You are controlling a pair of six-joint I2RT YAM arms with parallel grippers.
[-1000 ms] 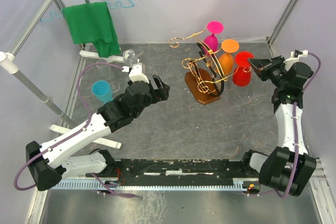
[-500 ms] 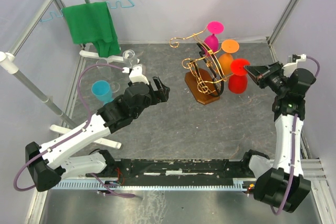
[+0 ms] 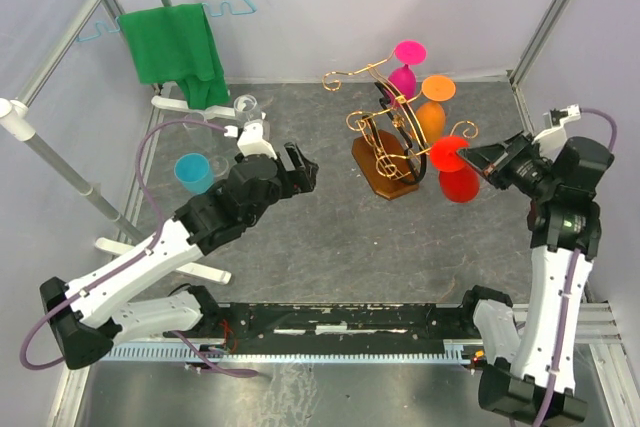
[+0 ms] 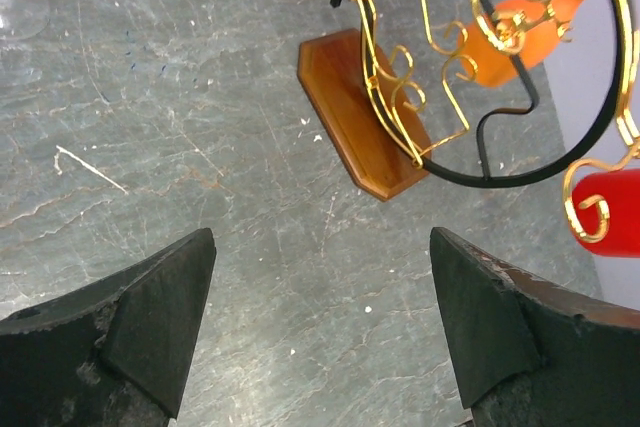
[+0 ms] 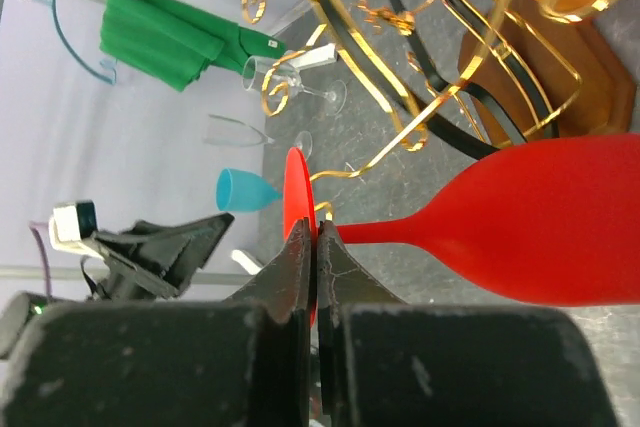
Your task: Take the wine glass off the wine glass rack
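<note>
My right gripper is clamped tight on the red plastic wine glass, pinching it where the stem meets the round foot. The glass lies tilted, bowl toward the lower right of the wrist view. From above it sits at the right-hand tip of the gold-wire wine glass rack with its eight-sided brown wooden base. A scrolled wire end runs just beside the stem, and I cannot tell whether the two touch.

I judge this to be the withdrawal step: the glass is gripped and nearly free. The next move calls for drawing it out to the right, away from the wire, without snagging the foot, then setting it down.

My left gripper hangs wide open and empty left of centre.

A pink wine glass and an orange wine glass hang on the rack. The grey, marbled surface also carries a turquoise cup and a clear glass. A green cloth hangs at upper left, against pale walls.
</note>
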